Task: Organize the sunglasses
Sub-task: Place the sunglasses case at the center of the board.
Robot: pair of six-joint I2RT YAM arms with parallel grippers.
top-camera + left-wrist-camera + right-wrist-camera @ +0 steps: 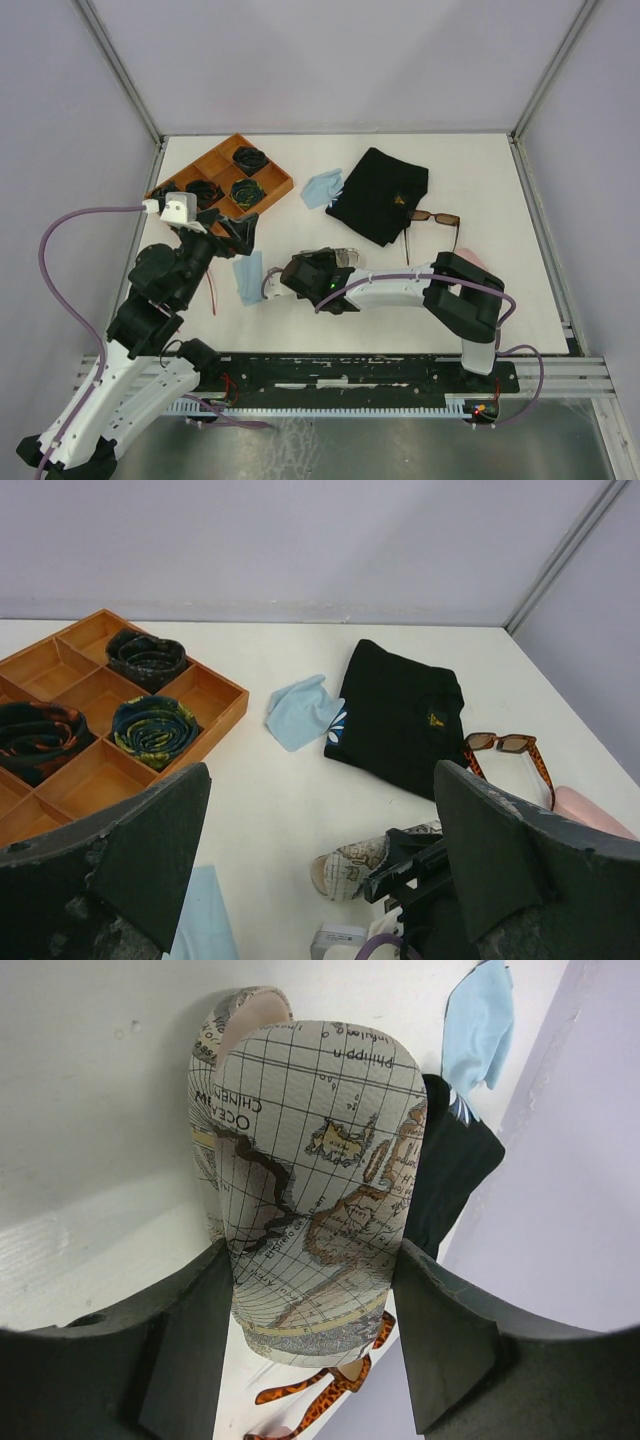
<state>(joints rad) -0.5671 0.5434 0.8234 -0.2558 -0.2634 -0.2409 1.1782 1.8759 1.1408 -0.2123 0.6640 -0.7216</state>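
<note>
The brown-lensed sunglasses [433,217] lie open on the table to the right of a black folded cloth, also seen in the left wrist view [505,745]; their tortoise arms [330,1390] show below the right fingers. My right gripper [305,275] is shut on a grey map-patterned glasses case [310,1180], both fingers pressed against its sides. The case [360,865] lies low at the table's middle, its lid standing open. Open and holding nothing, my left gripper [320,775] hovers at the left [235,235], near the tray. No other sunglasses show.
A wooden compartment tray [275,192] with rolled ties sits at the back left. A black folded cloth [380,195] and a light blue cloth [322,187] lie mid-back. Another blue cloth [248,277] lies by the left gripper. A pink case [590,810] rests near the right arm.
</note>
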